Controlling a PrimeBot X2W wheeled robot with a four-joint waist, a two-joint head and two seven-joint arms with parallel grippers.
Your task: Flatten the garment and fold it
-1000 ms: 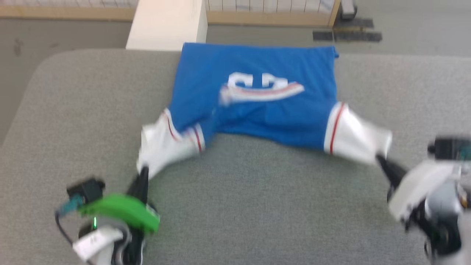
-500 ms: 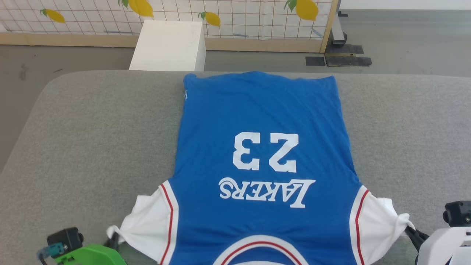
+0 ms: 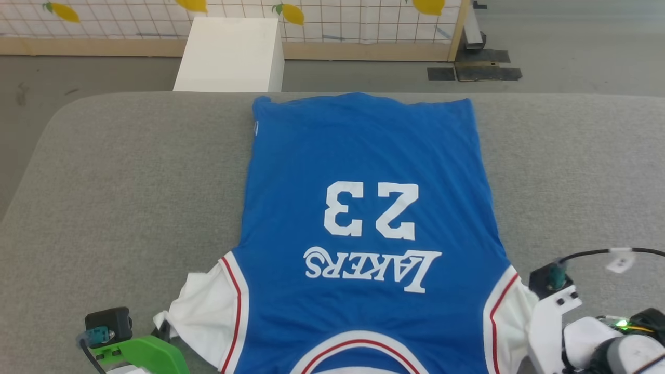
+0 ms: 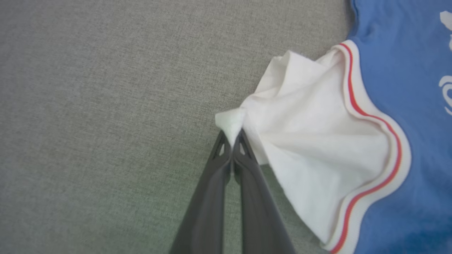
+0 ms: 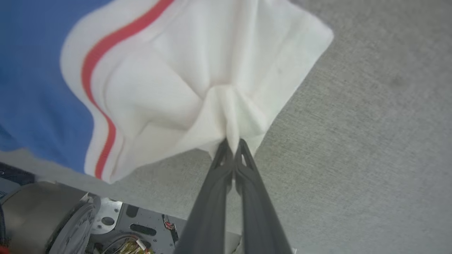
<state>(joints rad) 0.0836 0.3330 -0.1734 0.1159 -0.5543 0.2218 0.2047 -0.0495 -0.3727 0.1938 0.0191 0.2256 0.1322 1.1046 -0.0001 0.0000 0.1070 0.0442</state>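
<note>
- As the garment [image 3: 363,156] lies spread print-up on the grey padded table [image 3: 130,171], collar nearest me, flattening looks nearly done.
- Left gripper [image 4: 231,138] — jaws pressed together on the tip of the left sleeve [image 4: 317,141]; right gripper [image 5: 233,145] pinches the right sleeve [image 5: 169,81] likewise.
- It looks light, limp and stretchy — it will sag and crease, so I'd grip it at sleeve tips, shoulders or hem corners, never mid-panel.
</note>
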